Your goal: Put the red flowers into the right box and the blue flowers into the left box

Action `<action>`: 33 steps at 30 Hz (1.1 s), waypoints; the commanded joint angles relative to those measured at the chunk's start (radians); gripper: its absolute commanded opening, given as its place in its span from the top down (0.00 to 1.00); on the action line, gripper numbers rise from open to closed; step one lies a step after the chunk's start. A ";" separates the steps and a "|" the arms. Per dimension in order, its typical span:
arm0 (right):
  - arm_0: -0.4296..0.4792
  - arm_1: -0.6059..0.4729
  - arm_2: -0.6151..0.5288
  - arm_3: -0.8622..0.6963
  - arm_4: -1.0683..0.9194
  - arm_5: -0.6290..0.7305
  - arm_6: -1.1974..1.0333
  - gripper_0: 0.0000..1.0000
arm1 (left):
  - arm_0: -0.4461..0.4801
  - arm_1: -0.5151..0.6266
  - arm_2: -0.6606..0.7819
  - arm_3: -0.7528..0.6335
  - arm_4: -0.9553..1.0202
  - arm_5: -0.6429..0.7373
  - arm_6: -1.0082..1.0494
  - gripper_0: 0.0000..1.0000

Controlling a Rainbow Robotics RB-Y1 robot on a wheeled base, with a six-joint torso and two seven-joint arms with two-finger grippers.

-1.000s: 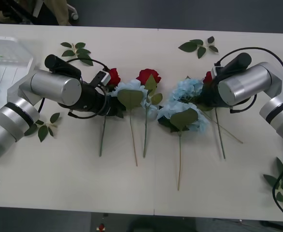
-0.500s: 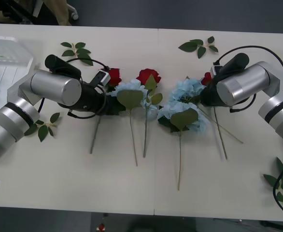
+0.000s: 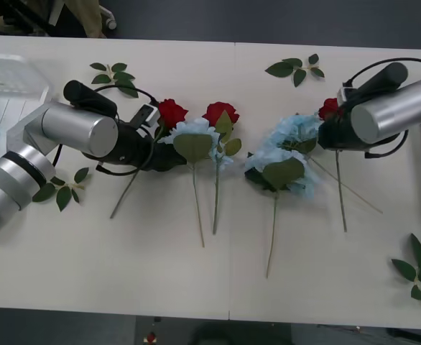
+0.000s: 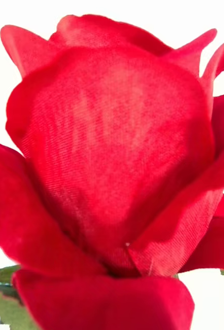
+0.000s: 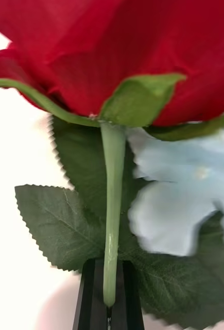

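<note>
Left gripper (image 5: 107,309) closed on red rose (image 3: 170,112) stem; right gripper grip: cannot tell (bloom hides it). Risk: neighbouring blue flower (image 3: 193,136) leaves snag, drag along.

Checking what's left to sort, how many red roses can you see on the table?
3: one by the left gripper, one at the middle, one by the right gripper. More may be hidden.

White table (image 3: 196,287), seam down the middle. Loose green leaf sprigs on it: upper left (image 3: 115,74), upper right (image 3: 294,68), left edge (image 3: 61,192), lower right corner (image 3: 417,272). Dark floor (image 3: 268,21) behind, along the top of the frame.
</note>
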 commanded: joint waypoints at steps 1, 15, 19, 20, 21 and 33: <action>-0.038 -0.131 -0.004 -0.088 -0.085 -0.002 0.029 1.00 | -0.012 0.095 -0.003 -0.060 0.017 -0.013 0.046 1.00; -0.027 -0.246 -0.084 -0.147 -0.163 -0.019 0.170 1.00 | 0.065 0.285 0.008 -0.220 0.205 -0.097 0.053 1.00; -0.024 -0.247 -0.121 -0.147 -0.208 -0.034 0.248 1.00 | 0.067 0.317 0.020 -0.278 0.268 -0.111 0.053 1.00; -0.024 -0.246 -0.128 -0.147 -0.223 -0.039 0.268 1.00 | 0.068 0.320 0.034 -0.290 0.282 -0.111 0.053 1.00; -0.024 -0.246 -0.133 -0.147 -0.232 -0.040 0.279 1.00 | 0.068 0.320 0.042 -0.298 0.288 -0.111 0.053 1.00; 0.050 -0.243 -0.214 -0.244 -0.352 -0.036 0.367 1.00 | 0.067 0.280 0.201 -0.401 0.446 -0.111 0.022 1.00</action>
